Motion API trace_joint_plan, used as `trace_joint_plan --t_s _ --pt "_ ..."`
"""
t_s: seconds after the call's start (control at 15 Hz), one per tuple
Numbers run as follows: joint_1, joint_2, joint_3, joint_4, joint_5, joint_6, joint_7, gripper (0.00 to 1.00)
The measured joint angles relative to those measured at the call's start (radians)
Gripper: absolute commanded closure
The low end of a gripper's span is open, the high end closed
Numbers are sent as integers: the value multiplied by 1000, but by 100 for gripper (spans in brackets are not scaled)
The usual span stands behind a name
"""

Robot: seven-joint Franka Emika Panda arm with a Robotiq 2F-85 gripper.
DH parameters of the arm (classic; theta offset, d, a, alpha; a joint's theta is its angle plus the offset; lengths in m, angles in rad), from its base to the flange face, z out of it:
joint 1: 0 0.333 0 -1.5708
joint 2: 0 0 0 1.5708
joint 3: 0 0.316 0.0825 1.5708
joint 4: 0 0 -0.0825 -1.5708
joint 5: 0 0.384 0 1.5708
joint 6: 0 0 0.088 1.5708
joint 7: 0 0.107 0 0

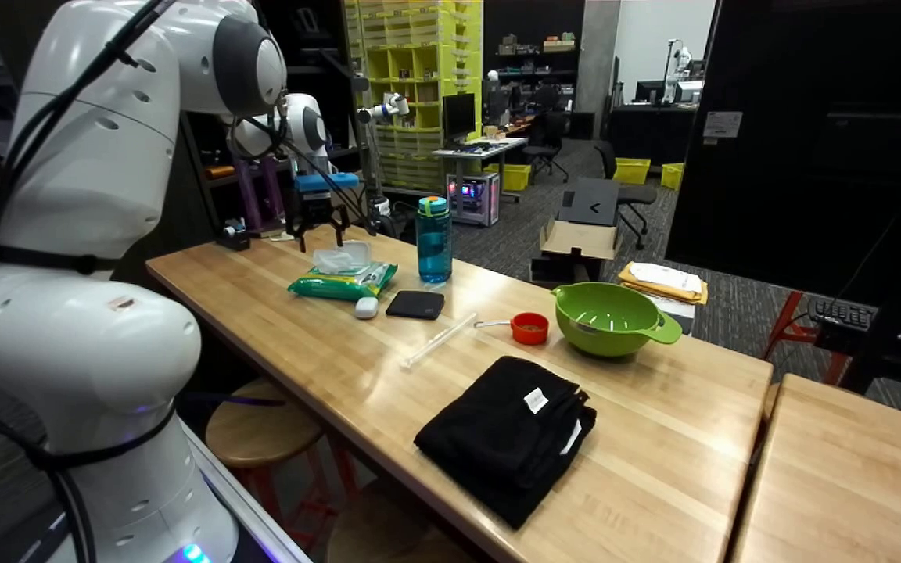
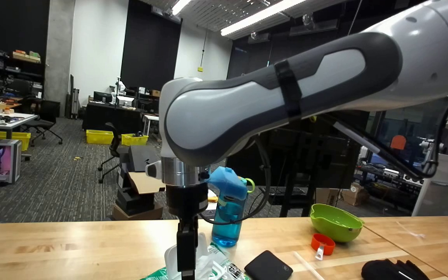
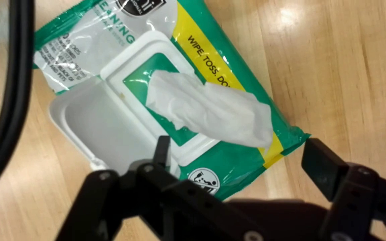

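My gripper [image 1: 321, 244] is open and empty above the wood table, over the near end of a green, white and yellow wipes pack [image 1: 333, 287]. In the wrist view the fingers [image 3: 240, 155] stand wide apart. One finger overlaps the pack's open white lid [image 3: 102, 117]; the other is beside the pack's corner. A crumpled white wipe [image 3: 213, 110] sticks out of the pack's opening and lies across its top. The wipe [image 2: 204, 266] also shows in an exterior view, partly hidden by the gripper, which is seen edge-on there. No contact with the pack is visible.
Near the pack stand a blue bottle [image 1: 434, 246], a small white case [image 1: 366, 307] and a black wallet [image 1: 415, 305]. Farther along lie a clear tube [image 1: 440, 341], a red measuring cup [image 1: 529, 330], a green bowl [image 1: 607, 320] and folded black cloth [image 1: 497, 438].
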Motion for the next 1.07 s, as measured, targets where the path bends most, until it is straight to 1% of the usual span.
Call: trace_joint_plan --t_s 0.47,0.53,0.6,0.67,0.73,0.8,1.0,1.07 --pt "-16 0 0 -12 2 -15 -119 0" --pt "-17 0 0 -15 2 -15 -128 4" --pt "-18 0 0 -19 2 -15 -136 2" --pt "-19 0 -1 -23 2 -15 -139 10" --pt "-19 0 -1 -28 2 -15 -140 29" --pt "-19 0 -1 -32 2 -15 -142 34" --pt "-20 0 -1 -39 2 -15 -151 57" --pt "-20 0 -1 -40 2 -15 -153 66"
